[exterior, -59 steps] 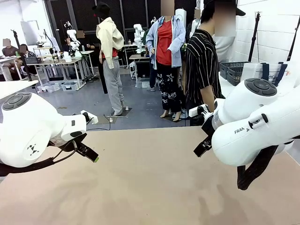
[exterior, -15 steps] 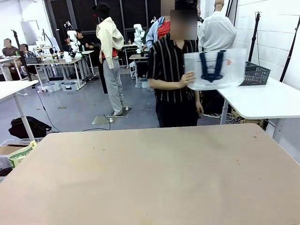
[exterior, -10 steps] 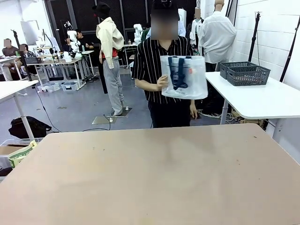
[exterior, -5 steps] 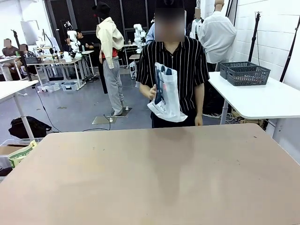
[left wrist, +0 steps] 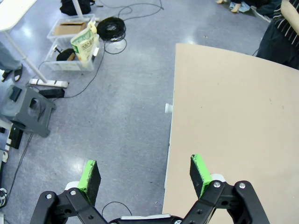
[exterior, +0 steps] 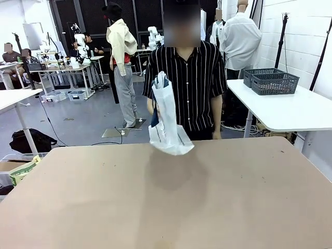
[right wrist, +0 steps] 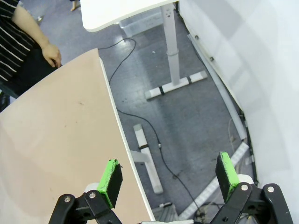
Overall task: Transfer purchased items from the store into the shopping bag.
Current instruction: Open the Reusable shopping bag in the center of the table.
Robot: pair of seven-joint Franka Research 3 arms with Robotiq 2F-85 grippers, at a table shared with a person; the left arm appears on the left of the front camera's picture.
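A person in a striped shirt (exterior: 194, 78) stands at the table's far edge and holds the shopping bag (exterior: 167, 122), a translucent white plastic bag with dark handles, so that its bottom hangs just over the tan table (exterior: 166, 202). The store (exterior: 270, 80), a dark slotted basket, sits on a white side table at the back right. What it holds is hidden. My left gripper (left wrist: 145, 172) is open, high over the table's left edge and the floor. My right gripper (right wrist: 169, 177) is open above the table's right edge.
The white side table (exterior: 290, 111) stands at the right beyond the tan table. In the left wrist view a clear bin (left wrist: 70, 51), cables and a grey step stool (left wrist: 25, 109) lie on the floor. The person's hand (right wrist: 50, 55) hangs by the table's far corner.
The person has turned from the side table and walked to the tan table's far edge, bringing the bag down and left from chest height to just over the tabletop.
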